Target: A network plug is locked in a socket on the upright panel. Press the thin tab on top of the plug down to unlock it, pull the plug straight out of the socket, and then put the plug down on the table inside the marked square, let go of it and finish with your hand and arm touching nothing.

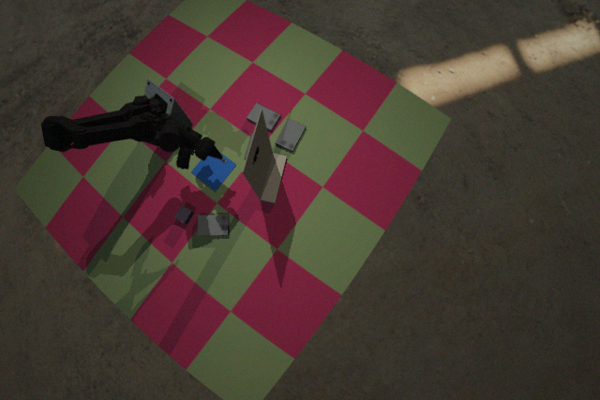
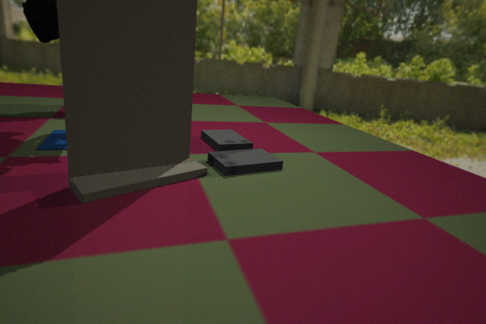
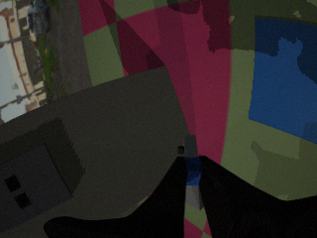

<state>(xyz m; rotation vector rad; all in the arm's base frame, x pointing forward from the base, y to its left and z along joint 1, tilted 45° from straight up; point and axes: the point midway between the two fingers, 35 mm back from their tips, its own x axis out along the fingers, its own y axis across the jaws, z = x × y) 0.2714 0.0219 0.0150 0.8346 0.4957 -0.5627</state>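
Note:
My gripper (image 1: 221, 158) (image 3: 190, 163) is shut on the plug (image 1: 224, 160) (image 3: 190, 145), which is grey with a blue part between the fingertips. The plug is out of the socket (image 3: 36, 185), a dark block with two square openings on the upright panel (image 1: 263, 170) (image 2: 129, 58) (image 3: 114, 106). The plug is in the air, in front of the panel and clear of it. The blue marked square (image 1: 212, 173) (image 2: 51, 142) (image 3: 279, 99) lies flat on the table, lower than the gripper; in the wrist view it is off to the right. The exterior view does not show the fingertips.
Two flat grey blocks (image 1: 263, 117) (image 1: 291, 135) (image 2: 226, 138) (image 2: 245, 161) lie beside the panel. Another grey block (image 1: 213, 224) and a small dark cube (image 1: 184, 214) lie on the other side of the square. The panel stands on a pale foot (image 1: 275, 187) (image 2: 137, 182).

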